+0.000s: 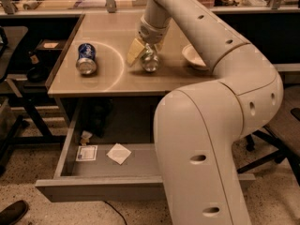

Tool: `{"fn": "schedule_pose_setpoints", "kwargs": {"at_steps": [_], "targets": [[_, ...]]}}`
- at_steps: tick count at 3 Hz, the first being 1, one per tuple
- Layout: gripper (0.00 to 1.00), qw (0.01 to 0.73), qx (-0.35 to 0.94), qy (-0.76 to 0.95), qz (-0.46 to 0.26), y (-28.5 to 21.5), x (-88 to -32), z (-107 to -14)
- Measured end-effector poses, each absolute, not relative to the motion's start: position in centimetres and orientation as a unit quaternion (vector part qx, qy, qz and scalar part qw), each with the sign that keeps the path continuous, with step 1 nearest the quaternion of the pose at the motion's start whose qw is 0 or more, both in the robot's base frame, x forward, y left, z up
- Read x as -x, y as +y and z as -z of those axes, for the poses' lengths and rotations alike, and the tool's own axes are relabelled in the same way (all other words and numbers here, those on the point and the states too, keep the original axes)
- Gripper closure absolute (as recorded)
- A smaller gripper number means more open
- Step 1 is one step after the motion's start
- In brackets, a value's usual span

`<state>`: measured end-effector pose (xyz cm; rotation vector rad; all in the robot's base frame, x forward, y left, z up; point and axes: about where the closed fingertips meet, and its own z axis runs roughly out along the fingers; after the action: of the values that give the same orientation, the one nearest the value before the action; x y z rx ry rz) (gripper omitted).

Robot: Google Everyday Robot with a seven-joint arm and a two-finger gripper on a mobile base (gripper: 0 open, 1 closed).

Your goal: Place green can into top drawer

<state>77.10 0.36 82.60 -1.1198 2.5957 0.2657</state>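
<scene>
The green can point(150, 60) sits on the beige desk top point(108, 78) near the middle, its silver end turned toward me and little of its green side showing. My gripper point(143, 53) reaches down from the arm right at the can, with its pale yellow part closing in on the can's left side. The top drawer point(93, 189) is pulled open below the desk at the front. My large white arm hides the drawer's right half.
A blue can point(87, 59) lies on its side at the desk's left. A white bowl point(194, 56) stands right of the gripper. The drawer holds a white folded paper point(118, 153), a small card point(86, 153) and a small packet point(86, 136). Chair legs stand at both sides.
</scene>
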Motion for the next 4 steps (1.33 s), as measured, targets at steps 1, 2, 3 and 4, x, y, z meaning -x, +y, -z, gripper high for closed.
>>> {"fn": "schedule_pose_setpoints", "kwargs": {"at_steps": [1,2,3,4], "targets": [[0.41,0.151,0.39,0.904,-0.093,0.36,-77.1,-82.6],[0.65,0.151,0.39,0.904,-0.093,0.36,-77.1,-82.59],[0.88,0.151,0.39,0.904,-0.093,0.36,-77.1,-82.59],[1.0,0.151,0.39,0.904,-0.093,0.37,-77.1,-82.59]]}}
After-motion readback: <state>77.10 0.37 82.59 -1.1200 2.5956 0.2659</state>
